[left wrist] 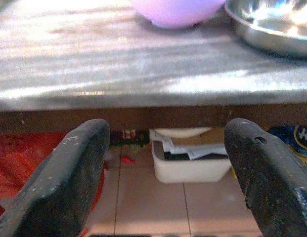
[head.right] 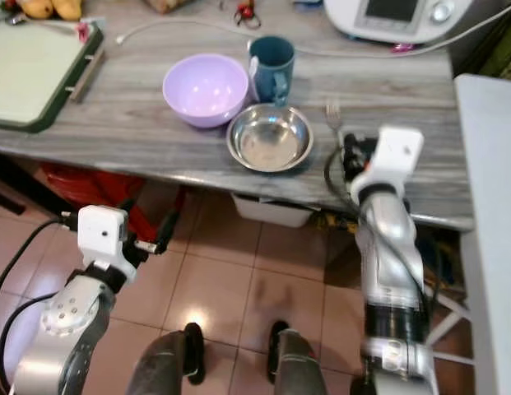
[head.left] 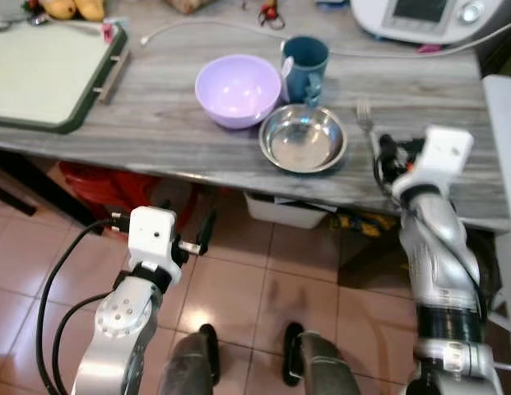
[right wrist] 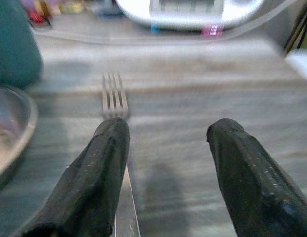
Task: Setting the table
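Fork [right wrist: 115,96] lies on bench [head.left: 156,123] beside steel bowl [head.left: 303,138]. We see right claw [right wrist: 165,170] spread wide over its handle, holding nothing. Left claw [left wrist: 168,173] wide open, below bench edge.

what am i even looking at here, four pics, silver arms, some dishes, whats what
This is a humanoid robot setting a table. The two wide pictures come from cameras on its head, looking down at its silver arms and feet. The two close ones come from cameras on its wrists, looking along each gripper's black fingers.

On the grey table sit a purple bowl, a steel bowl, a blue mug, a fork and a green tray.

The left gripper hangs open below the table edge, holding nothing. The right gripper is open over the table, one finger above the fork's handle, nothing gripped.
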`<state>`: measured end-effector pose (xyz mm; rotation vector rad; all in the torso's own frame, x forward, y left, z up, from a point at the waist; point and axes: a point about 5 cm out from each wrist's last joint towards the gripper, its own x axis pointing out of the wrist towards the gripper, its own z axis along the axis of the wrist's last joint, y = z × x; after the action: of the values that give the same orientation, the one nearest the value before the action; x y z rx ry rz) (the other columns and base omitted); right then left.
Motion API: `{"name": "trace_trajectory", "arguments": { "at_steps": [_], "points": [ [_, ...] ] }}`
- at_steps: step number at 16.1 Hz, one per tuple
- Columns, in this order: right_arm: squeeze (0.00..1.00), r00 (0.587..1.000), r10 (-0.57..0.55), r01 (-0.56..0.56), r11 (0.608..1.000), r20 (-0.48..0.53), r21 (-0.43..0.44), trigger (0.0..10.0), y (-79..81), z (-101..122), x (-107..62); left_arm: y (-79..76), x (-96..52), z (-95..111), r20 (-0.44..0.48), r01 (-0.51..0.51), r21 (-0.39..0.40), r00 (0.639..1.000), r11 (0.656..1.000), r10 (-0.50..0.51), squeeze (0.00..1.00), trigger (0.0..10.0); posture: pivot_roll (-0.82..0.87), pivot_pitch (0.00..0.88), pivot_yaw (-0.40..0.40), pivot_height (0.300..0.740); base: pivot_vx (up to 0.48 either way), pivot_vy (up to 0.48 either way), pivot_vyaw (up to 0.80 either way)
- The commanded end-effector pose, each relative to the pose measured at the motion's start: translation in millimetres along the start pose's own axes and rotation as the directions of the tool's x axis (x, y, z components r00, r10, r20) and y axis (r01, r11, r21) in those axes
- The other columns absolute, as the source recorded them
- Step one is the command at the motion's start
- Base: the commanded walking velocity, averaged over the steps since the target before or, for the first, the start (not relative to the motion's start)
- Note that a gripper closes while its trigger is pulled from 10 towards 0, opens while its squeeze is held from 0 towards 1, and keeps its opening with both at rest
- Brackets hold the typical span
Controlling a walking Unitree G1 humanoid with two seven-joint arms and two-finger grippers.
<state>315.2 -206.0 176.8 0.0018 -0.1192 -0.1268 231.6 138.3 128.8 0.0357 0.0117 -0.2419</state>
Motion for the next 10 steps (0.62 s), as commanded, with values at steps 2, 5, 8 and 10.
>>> {"name": "trace_trajectory", "arguments": {
  "at_steps": [2, 5, 8, 10],
  "points": [
    [1.0, 0.997, 0.02, -0.016, 0.999, 0.08, -0.052, 10.0, 10.5, 9, -16.2, 5.7, 1.7, -3, -0.001, -0.038, 0.002, 0.999, 0.999, 0.038, 0.0, 10.0, 0.03, 0.131, -0.007, 0.74, 0.0, 0.0, 0.0],
    [0.12, 0.998, 0.014, -0.009, 0.996, 0.055, -0.091, 10.0, 14.7, 0, -31.4, 3.8, 5.7, -5, 0.004, -0.04, -0.005, 0.999, 0.999, 0.04, 0.0, 10.0, 0.02, 0.125, -0.008, 0.74, 0.0, 0.0, 0.0],
    [0.0, 0.989, -0.139, 0.131, 0.98, -0.044, -0.151, 10.0, -15.1, -15, -24.0, 3.1, 7.3, -6, -0.002, -0.048, -0.001, 0.999, 0.999, 0.048, 0.0, 10.0, 0.01, 0.145, -0.006, 0.74, 0.0, 0.0, 0.0],
    [0.0, 0.98, -0.187, 0.172, 0.968, -0.067, -0.182, 10.0, -26.8, -17, -12.3, 2.5, 5.3, -6, -0.002, -0.049, -0.002, 0.999, 0.999, 0.049, 0.0, 10.0, 0.02, 0.154, -0.004, 0.74, 0.0, 0.0, 0.0]
  ]
}}
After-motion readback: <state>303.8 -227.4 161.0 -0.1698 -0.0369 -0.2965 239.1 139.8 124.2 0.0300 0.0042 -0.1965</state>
